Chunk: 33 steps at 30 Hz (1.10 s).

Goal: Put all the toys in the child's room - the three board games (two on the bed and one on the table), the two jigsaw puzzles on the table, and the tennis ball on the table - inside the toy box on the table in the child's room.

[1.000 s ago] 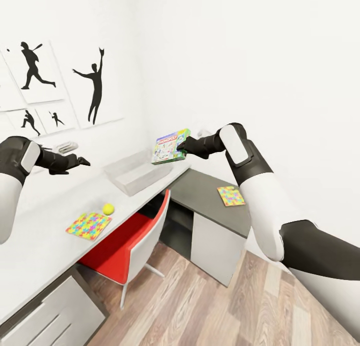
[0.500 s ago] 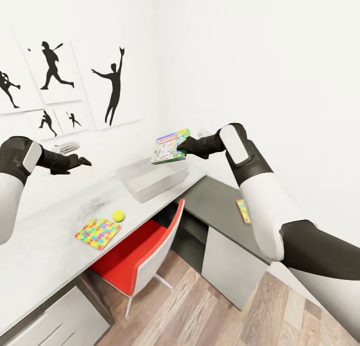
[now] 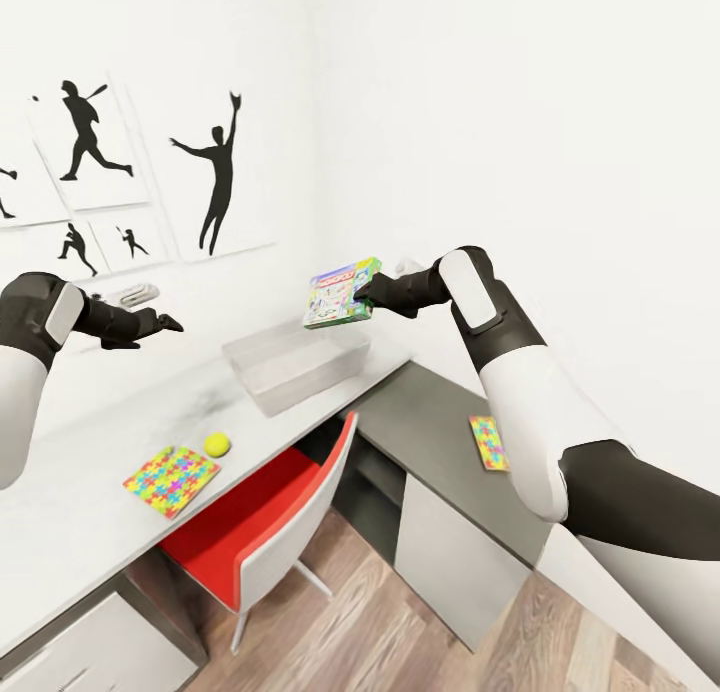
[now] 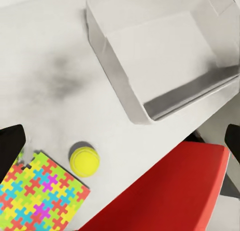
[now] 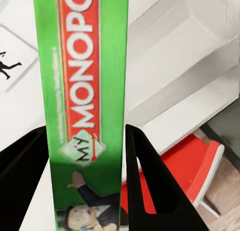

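Observation:
My right gripper (image 3: pixel 364 294) is shut on a green-edged board game (image 3: pixel 341 292), holding it in the air just above the far end of the grey toy box (image 3: pixel 297 364). In the right wrist view the black fingers (image 5: pixel 155 186) clamp the game's green side (image 5: pixel 85 91), with the toy box (image 5: pixel 200 66) beyond. The box stands on the white table (image 3: pixel 100 422). A tennis ball (image 3: pixel 217 444) and a jigsaw puzzle (image 3: pixel 172 480) lie nearer on the table. My left gripper (image 3: pixel 162 323) hovers open over the table; its wrist view looks down on the toy box (image 4: pixel 120 81), the ball (image 4: pixel 84 161) and the puzzle (image 4: pixel 40 198).
A second jigsaw puzzle (image 3: pixel 489 442) lies on the lower dark grey side cabinet (image 3: pixel 420 422) at the right. A red chair (image 3: pixel 260 512) is tucked under the table. Athlete silhouettes (image 3: pixel 215 177) hang on the white wall. Wood floor lies below.
The whole view has shifted sideways and back, so the camera has moved. Both arms keep the same pose, and the right gripper still holds the board game.

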Tool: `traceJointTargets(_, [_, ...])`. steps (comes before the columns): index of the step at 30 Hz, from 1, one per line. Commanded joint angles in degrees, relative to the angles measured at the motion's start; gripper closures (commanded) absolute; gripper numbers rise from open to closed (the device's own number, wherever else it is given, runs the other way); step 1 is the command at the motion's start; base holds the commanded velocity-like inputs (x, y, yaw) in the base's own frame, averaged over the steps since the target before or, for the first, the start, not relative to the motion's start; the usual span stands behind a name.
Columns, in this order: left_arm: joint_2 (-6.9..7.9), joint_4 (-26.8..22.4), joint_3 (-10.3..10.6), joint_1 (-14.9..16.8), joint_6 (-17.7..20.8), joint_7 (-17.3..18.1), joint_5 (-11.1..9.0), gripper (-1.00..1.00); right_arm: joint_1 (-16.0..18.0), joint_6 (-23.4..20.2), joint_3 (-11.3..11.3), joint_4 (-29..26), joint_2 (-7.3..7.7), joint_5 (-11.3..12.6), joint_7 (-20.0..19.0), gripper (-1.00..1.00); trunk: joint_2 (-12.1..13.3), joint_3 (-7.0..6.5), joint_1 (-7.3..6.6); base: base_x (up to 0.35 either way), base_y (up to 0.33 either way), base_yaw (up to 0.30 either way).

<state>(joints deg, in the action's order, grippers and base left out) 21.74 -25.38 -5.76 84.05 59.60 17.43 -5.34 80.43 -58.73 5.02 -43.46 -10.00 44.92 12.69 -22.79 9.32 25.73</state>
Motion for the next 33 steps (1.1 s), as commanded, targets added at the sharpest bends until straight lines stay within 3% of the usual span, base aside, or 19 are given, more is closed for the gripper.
traceJointTargets(1, [0.02,0.0,-0.1,0.1,0.3,-0.2,-0.4,-1.00,0.1,-0.1,0.1,0.0,0.00,0.9,0.6,1.00,-0.1,0.12,0.05,0.103,-0.030,0.274])
traceJointTargets(17, [-0.02,-0.1,-0.2,0.1,0.3,-0.1,-0.4,-1.00,0.0,-0.1,0.0,0.0,0.00,0.9,0.6,1.00,-0.1,0.12,0.05,0.023,-0.010,0.286])
traceJointTargets(27, [-0.20,0.3,-0.2,0.1,0.4,0.2,-0.6,-1.00,0.1,-0.2,-0.2,0.0,0.00,0.7,0.6,1.00,-0.1,0.12,0.05,0.250,-0.009,0.236])
traceJointTargets(31, [-0.28,0.7,1.0,0.0,0.4,6.3,-0.5,-1.00,0.1,-0.2,-0.3,0.0,0.00,0.7,0.5,1.00,-0.1,0.12,0.05,0.091,0.000,0.028])
traceJointTargets(33, [-0.23,0.8,5.5,-0.2,0.4,13.3,-0.4,-1.00,0.1,-0.3,-0.3,0.0,0.00,0.7,0.5,1.00,-0.1,0.12,0.05,0.026,0.000,0.008])
